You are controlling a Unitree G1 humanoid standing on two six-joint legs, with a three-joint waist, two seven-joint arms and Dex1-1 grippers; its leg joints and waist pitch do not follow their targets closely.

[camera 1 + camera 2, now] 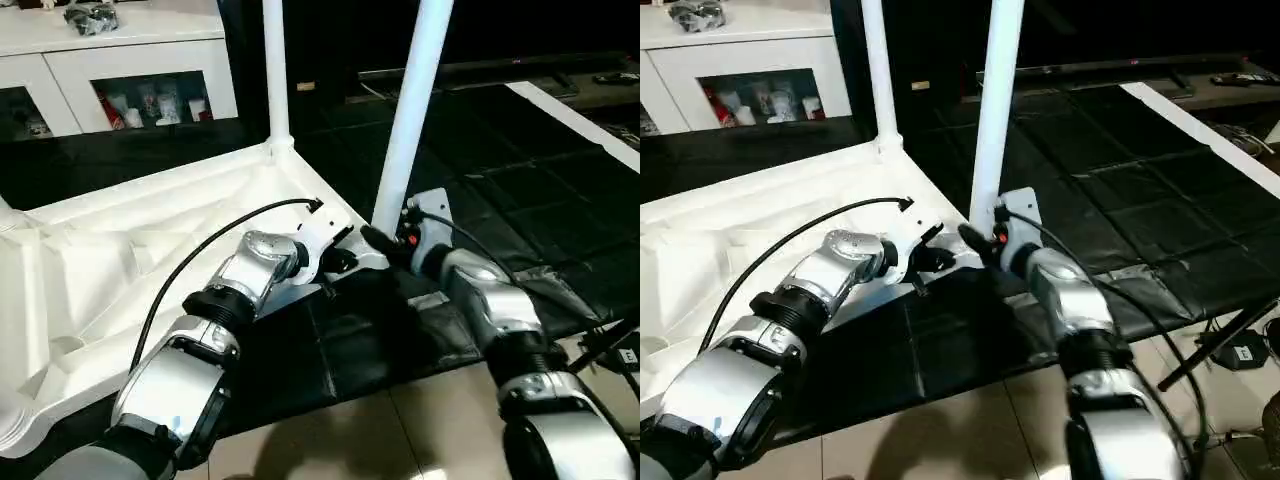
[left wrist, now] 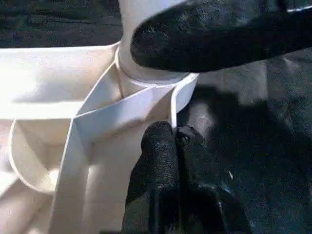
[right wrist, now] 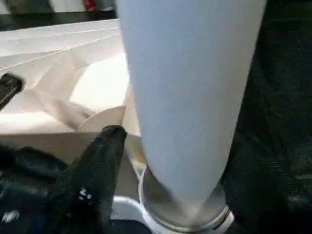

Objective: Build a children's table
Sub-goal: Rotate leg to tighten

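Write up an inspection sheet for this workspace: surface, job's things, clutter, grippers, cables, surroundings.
Surface: black mat under the work.
Job's things: tabletop upside down, ribs up; far leg upright in its corner; near leg standing in the near corner socket.
Clutter: nothing seen.
Grippers: left gripper pinches the tabletop's rim; right gripper at the near leg's base.
Cables: black cable loops over the left forearm.
Surroundings: white cabinet behind.
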